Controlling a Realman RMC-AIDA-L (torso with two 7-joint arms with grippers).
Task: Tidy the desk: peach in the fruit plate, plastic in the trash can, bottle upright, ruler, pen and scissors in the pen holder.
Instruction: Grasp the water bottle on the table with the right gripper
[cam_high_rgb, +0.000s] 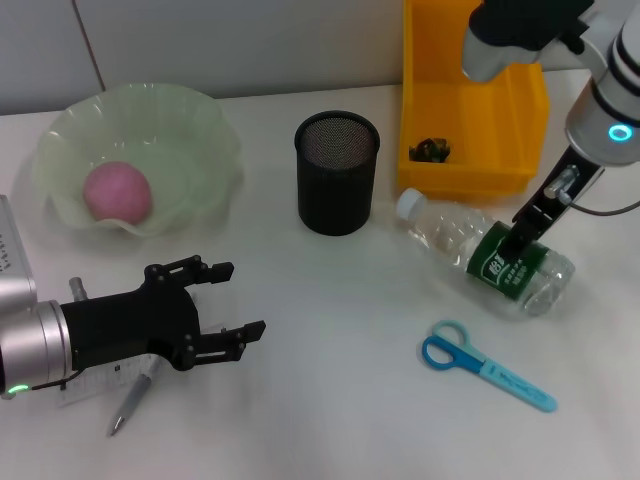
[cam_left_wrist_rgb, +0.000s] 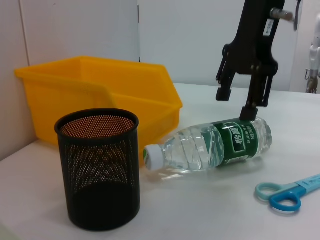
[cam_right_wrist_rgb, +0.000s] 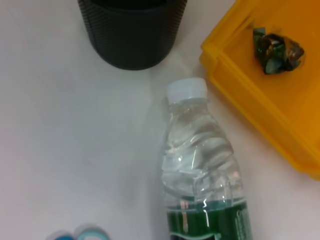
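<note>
Head view: right gripper (cam_high_rgb: 522, 240), jaws apart, above the green label of the bottle (cam_high_rgb: 487, 254) lying on the table (cam_high_rgb: 330, 400); cap toward the black holder (cam_high_rgb: 337, 172), yellow bin (cam_high_rgb: 470, 110) just beyond, scissors (cam_high_rgb: 485, 365) near. Left gripper (cam_high_rgb: 228, 300) low, jaws spread, grasping nothing; pen (cam_high_rgb: 133, 395) and ruler (cam_high_rgb: 100, 382) beneath its wrist; peach (cam_high_rgb: 117, 192) in the plate (cam_high_rgb: 140, 155) beyond.

Left wrist view: right gripper (cam_left_wrist_rgb: 240, 102) with both fingers above the bottle (cam_left_wrist_rgb: 210, 145); holder (cam_left_wrist_rgb: 98, 167) close by.

Right wrist view: bottle (cam_right_wrist_rgb: 202, 170) below; crumpled plastic (cam_right_wrist_rgb: 277, 50) inside the bin (cam_right_wrist_rgb: 265, 95).
</note>
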